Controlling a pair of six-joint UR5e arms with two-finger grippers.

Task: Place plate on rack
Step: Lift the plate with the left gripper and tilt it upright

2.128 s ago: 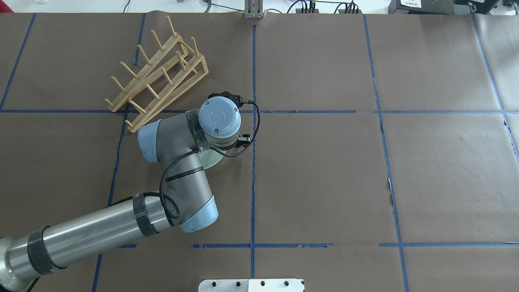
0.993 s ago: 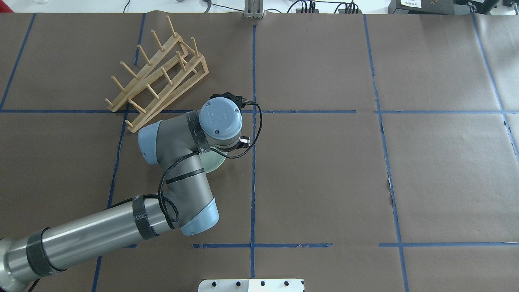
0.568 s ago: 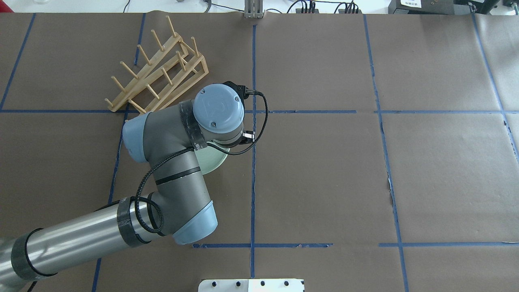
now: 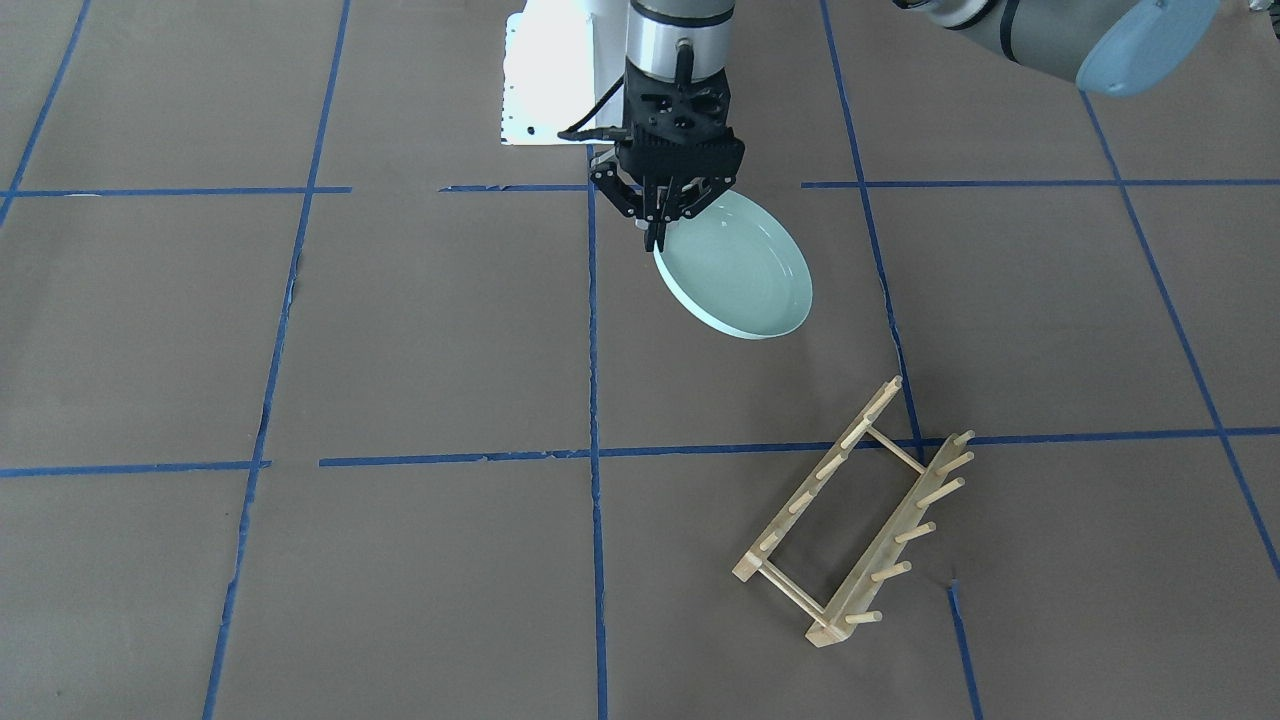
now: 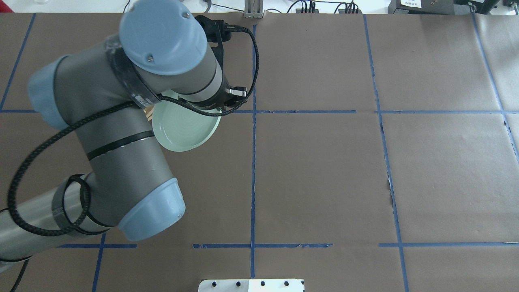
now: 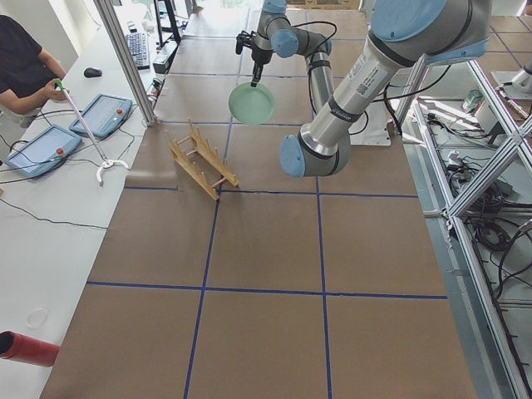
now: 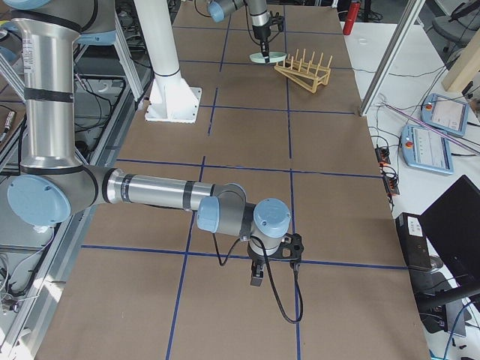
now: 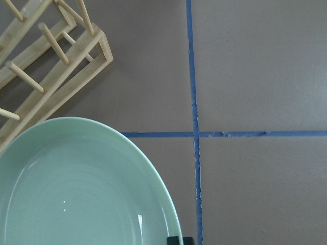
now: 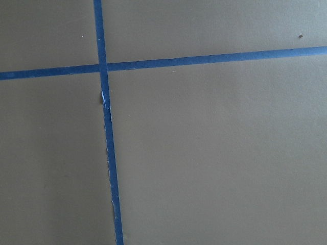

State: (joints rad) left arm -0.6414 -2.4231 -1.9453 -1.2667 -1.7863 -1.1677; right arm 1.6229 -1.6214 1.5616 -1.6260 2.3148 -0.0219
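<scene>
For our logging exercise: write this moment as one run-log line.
phase: carry | left gripper: shut on plate rim, plate lifted | rack: empty | right gripper: empty, open/shut state unclear

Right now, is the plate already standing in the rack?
No, the plate hangs in the air from the left gripper, which pinches its rim, clearly apart from the rack.

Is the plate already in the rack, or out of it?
Out. The plate hangs from the left end effector above the table, apart from the empty rack.
</scene>
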